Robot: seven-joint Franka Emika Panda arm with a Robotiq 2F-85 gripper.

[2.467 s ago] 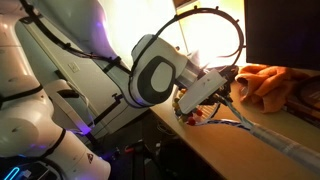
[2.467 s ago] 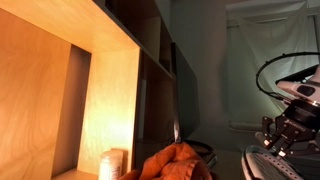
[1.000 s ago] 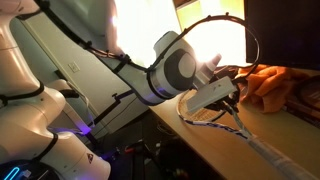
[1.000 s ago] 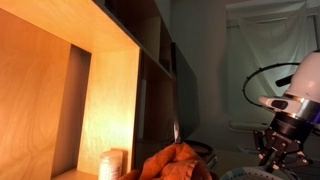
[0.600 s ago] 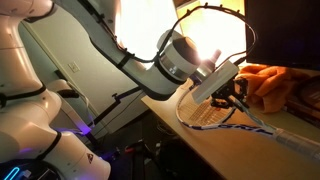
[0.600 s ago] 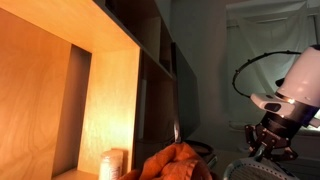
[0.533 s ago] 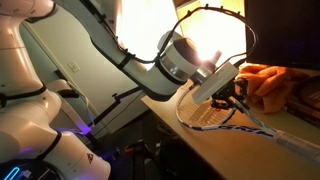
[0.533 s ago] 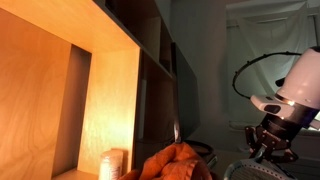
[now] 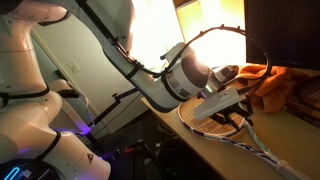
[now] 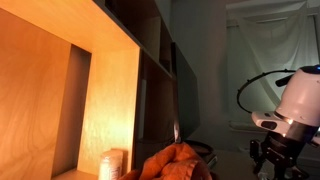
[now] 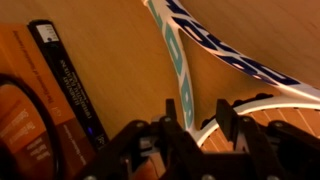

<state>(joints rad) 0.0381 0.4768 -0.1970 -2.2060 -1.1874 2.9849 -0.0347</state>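
A racket (image 9: 213, 126) with a white frame and a blue and teal throat (image 11: 178, 55) lies flat on the wooden tabletop (image 9: 196, 152). My gripper (image 9: 236, 110) hangs low over its head, by the throat. In the wrist view the gripper (image 11: 200, 116) comes in from the bottom with its two black fingers (image 11: 226, 117) apart. The racket's white rim and teal throat pass through the gap between them, and I see no squeeze on either. The gripper (image 10: 272, 160) also shows at the right edge of an exterior view.
A crumpled orange cloth (image 9: 270, 84) lies just beyond the racket, also seen as the orange cloth (image 10: 176, 162). A black book (image 11: 66, 72) and an orange book (image 11: 20, 95) lie left of the gripper. A lit wooden shelf unit (image 10: 100, 90) holds a white bottle (image 10: 113, 163).
The arm has swung round and dropped toward the tabletop, and the racket has gone from tilted to lying flatter. The jaws have spread apart.
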